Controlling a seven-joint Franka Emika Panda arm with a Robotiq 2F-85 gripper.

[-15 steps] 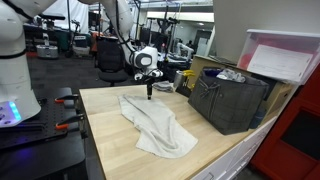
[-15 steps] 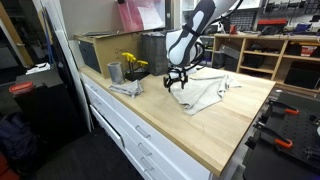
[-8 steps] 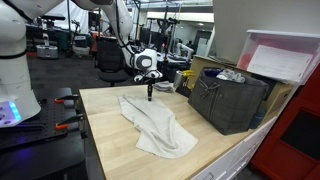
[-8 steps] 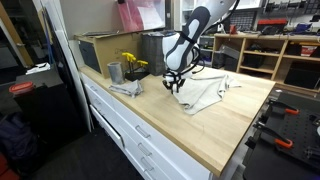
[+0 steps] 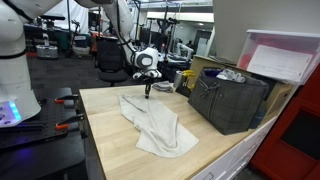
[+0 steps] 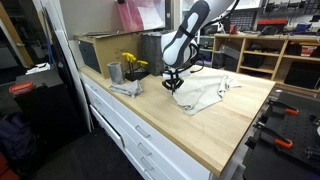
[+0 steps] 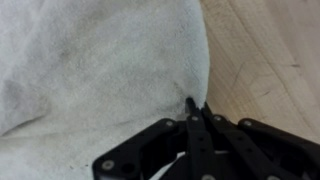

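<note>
A crumpled white cloth (image 5: 158, 124) (image 6: 205, 95) lies spread on the light wooden tabletop (image 5: 108, 150) (image 6: 200, 138). My gripper (image 5: 148, 96) (image 6: 173, 86) points straight down at the cloth's end nearest the table's edge. In the wrist view the black fingertips (image 7: 190, 104) are pressed together on the cloth's (image 7: 90, 70) rim, and a small fold of fabric is pinched between them. Bare wood (image 7: 270, 50) shows just beside the pinched edge. How much fabric lies inside the jaws is hidden by the fingers.
A dark bin (image 5: 230, 100) full of items stands at the table's far side, with a pale lidded box (image 5: 285, 58) above it. A metal cup (image 6: 115, 72), yellow-handled tools (image 6: 133, 63) and a small rag (image 6: 126, 88) sit near the corner, above the white drawers (image 6: 130, 130).
The jaws went from open above the cloth's edge to shut on it. The arm has stayed almost in place, and the cloth's end is now pinched between the fingertips.
</note>
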